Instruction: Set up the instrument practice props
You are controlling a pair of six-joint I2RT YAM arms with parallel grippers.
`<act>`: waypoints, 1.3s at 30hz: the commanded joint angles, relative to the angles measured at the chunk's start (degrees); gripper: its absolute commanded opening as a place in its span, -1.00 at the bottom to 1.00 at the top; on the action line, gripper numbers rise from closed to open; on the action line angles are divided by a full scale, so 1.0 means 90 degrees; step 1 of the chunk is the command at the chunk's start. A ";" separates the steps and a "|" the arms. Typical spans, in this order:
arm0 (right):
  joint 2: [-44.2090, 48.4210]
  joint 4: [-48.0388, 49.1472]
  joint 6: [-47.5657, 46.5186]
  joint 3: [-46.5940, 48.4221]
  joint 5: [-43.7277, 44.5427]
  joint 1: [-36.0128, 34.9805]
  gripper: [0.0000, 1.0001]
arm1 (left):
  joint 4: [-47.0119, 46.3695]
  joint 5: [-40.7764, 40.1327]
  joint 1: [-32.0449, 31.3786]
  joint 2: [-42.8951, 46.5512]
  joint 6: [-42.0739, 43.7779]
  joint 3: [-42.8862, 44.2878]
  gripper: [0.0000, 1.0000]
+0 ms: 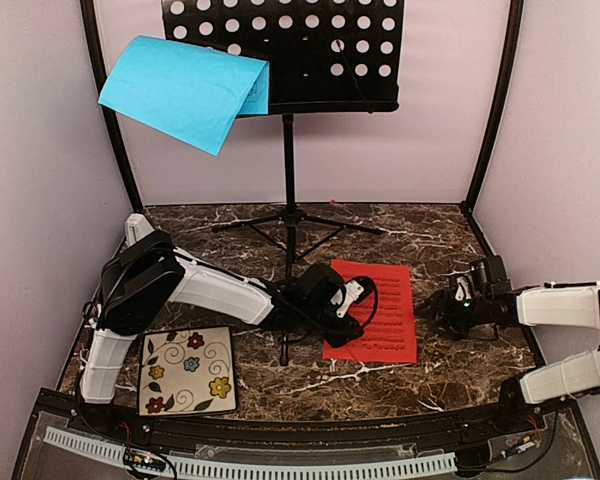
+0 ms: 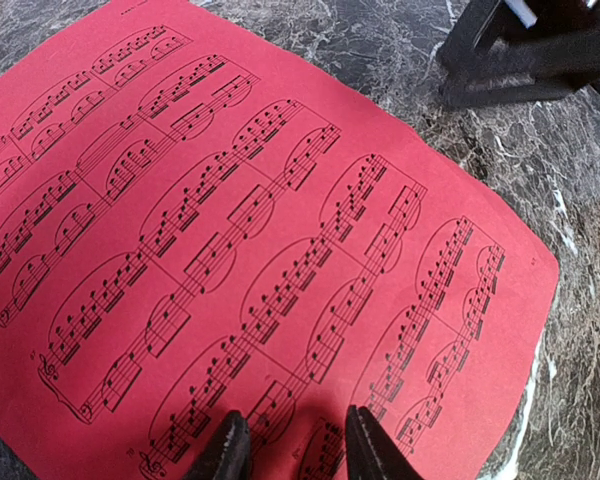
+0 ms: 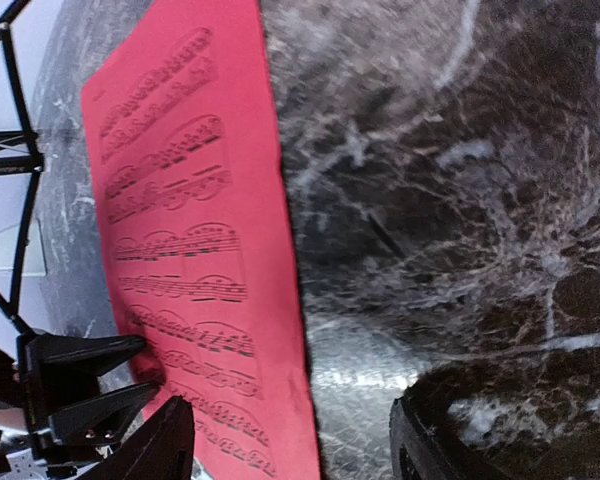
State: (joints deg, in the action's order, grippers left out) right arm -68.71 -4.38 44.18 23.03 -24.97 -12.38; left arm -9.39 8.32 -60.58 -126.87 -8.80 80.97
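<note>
The red sheet of printed music (image 1: pixel 380 300) lies flat on the dark marble-patterned tabletop (image 1: pixel 440 250), just beside the thin tripod legs (image 1: pixel 290 225) of the black perforated-metal music stand (image 1: pixel 310 40). The blue sheet of printed music (image 1: pixel 180 90) drapes over the stand's left end.

Left gripper (image 2: pixel 288 445): jaws slightly apart over the red sheet's left edge, clamping nothing.

Right gripper (image 3: pixel 290 450): jaws wide apart, at the sheet's right edge.

The square floral-patterned tile (image 1: pixel 187 370) lies beside the left arm.

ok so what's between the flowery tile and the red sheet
In the top view, the front leg of the music stand comes down between the tile and the red sheet, and the left arm crosses above it.
</note>
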 commanded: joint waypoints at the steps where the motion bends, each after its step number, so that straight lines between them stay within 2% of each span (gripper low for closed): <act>1: -0.0728 0.0169 -0.0021 -0.0224 -0.0009 -0.0076 0.35 | 0.0223 0.0160 -0.0017 -0.0214 0.0010 0.0002 -0.31; 6: -0.1477 0.1374 0.0373 -0.0356 -0.0513 -0.0278 0.28 | 0.0192 0.0152 -0.0017 -0.0234 0.0019 0.0012 -0.31; 10: -0.2272 0.2522 0.0857 -0.0079 -0.1337 -0.0590 0.22 | 0.0177 0.0211 -0.0017 -0.0305 0.0012 0.0103 -0.31; 12: -0.2264 0.3200 0.1253 -0.0126 -0.1555 -0.0637 0.21 | 0.0170 0.0236 -0.0017 -0.0324 0.0000 0.0125 -0.31; 18: -0.1656 0.3864 0.1578 -0.0151 -0.1651 -0.0724 0.16 | 0.0107 0.0258 -0.0017 -0.0335 -0.0011 0.0069 -0.31; 21: -0.1500 0.3446 0.1394 -0.0021 -0.1505 -0.0724 0.02 | 0.0115 0.0258 -0.0017 -0.0326 0.0018 0.0066 -0.31; 25: -0.1265 0.1725 0.0579 0.0331 -0.0695 -0.0715 -0.42 | 0.0174 0.0189 -0.0017 -0.0211 0.0069 0.0031 -0.29; 28: -0.1023 0.1039 0.0254 0.0438 -0.0233 -0.0705 -0.75 | 0.0013 0.0141 -0.0017 0.0093 0.0117 -0.0182 -0.17; 30: -0.0845 0.0609 0.0032 0.0513 0.0004 -0.0700 -1.00 | -0.0112 0.0145 -0.0017 0.0359 0.0111 -0.0297 -0.01; 34: -0.0098 0.0172 -0.0599 0.0733 0.0082 -0.0709 -1.00 | -0.0445 -0.0018 -0.0120 0.1091 0.0283 -0.0592 0.31; 39: 0.1534 -0.0174 -0.1593 0.1160 0.0026 -0.0979 -1.00 | -0.1024 -0.0546 -0.0392 0.1992 0.0749 -0.1027 0.50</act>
State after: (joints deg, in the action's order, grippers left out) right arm -63.94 -3.20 39.16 28.53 -25.82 -19.18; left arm -12.58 6.98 -62.08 -118.19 -5.74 73.97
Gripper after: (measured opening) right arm 0.011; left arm 0.730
